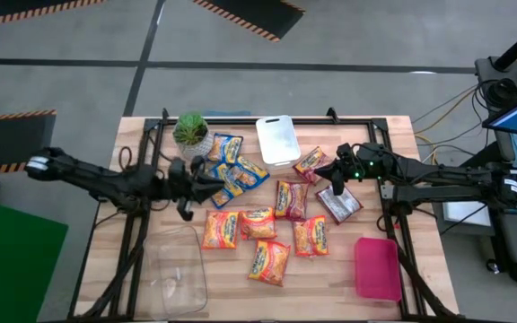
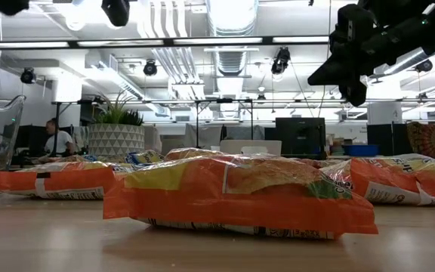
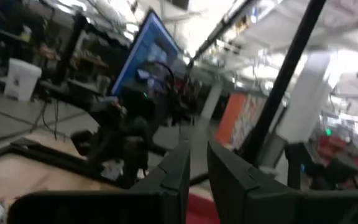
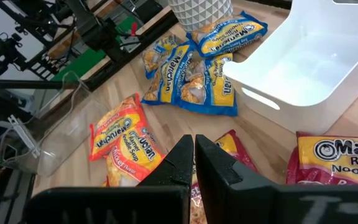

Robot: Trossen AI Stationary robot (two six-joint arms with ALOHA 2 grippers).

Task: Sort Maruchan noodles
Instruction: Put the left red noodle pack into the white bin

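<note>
The Maruchan packets lie flat in the middle of the table. The blue-and-yellow ones (image 1: 233,168) (image 4: 197,74) are by the plant, several orange ones (image 1: 258,226) (image 2: 240,193) (image 4: 126,140) lie nearer, and maroon ones (image 1: 339,203) (image 4: 337,155) are to the right. My left gripper (image 1: 215,183) (image 3: 197,158) hangs above the blue packets, pointing level toward the right arm, with a narrow gap between its fingers. My right gripper (image 1: 337,185) (image 2: 353,83) (image 4: 194,149) is shut, raised over the packets near the maroon ones and tilted down. Neither holds anything.
A white tray (image 1: 278,140) (image 4: 316,62) sits at the far middle, with a potted plant (image 1: 191,131) at the far left. A clear bin (image 1: 178,269) (image 4: 48,137) stands near left and a pink bin (image 1: 377,267) near right. A person sits in the room behind (image 2: 55,140).
</note>
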